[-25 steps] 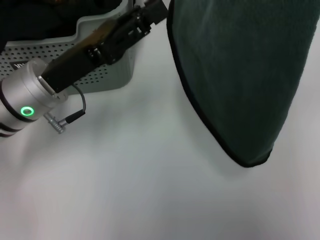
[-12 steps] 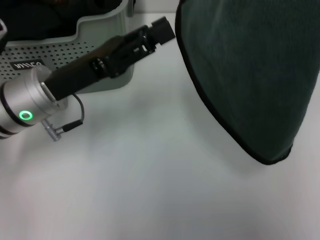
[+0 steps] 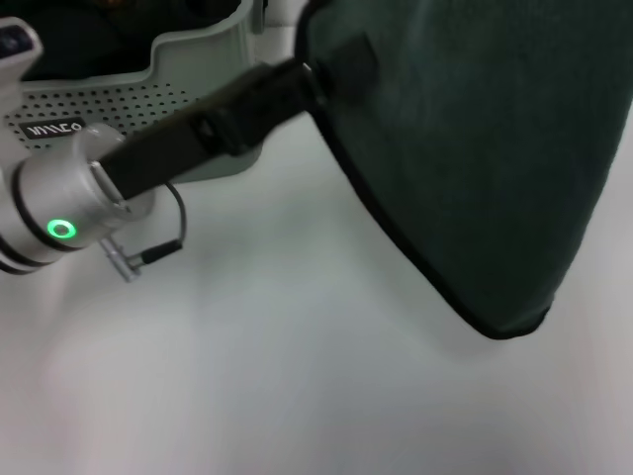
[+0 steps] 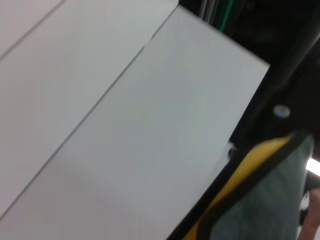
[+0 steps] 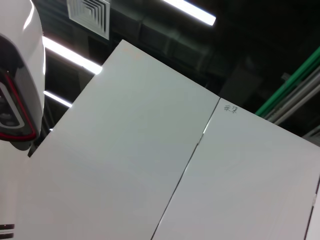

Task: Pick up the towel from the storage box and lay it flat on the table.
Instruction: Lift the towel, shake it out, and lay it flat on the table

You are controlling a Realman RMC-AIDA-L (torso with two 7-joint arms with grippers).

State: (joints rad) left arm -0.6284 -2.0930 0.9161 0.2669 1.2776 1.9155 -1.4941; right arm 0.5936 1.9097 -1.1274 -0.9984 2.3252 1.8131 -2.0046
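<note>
The dark teal-green towel [image 3: 475, 148] with black edging hangs in the air over the right half of the white table [image 3: 247, 386]. Its lower rounded corner sits just above the tabletop. My left gripper [image 3: 336, 67] reaches across from the left and meets the towel's left edge near the top. The left wrist view shows that black-edged towel edge [image 4: 265, 210] close up, with a yellow strip beside it. The pale green storage box [image 3: 198, 94] with its black label [image 3: 54, 129] stands at the back left, behind my left arm. My right gripper is out of view.
Black fabric [image 3: 89, 35] lies inside the box. A short cable and plug [image 3: 148, 252] hang from my left wrist above the table. The right wrist view shows wall panels, ceiling lights and part of a white body with red trim at the left.
The towel has swung left and my left gripper has moved right, so the gripper now touches the towel's left edge. Before, there was a gap between them.
</note>
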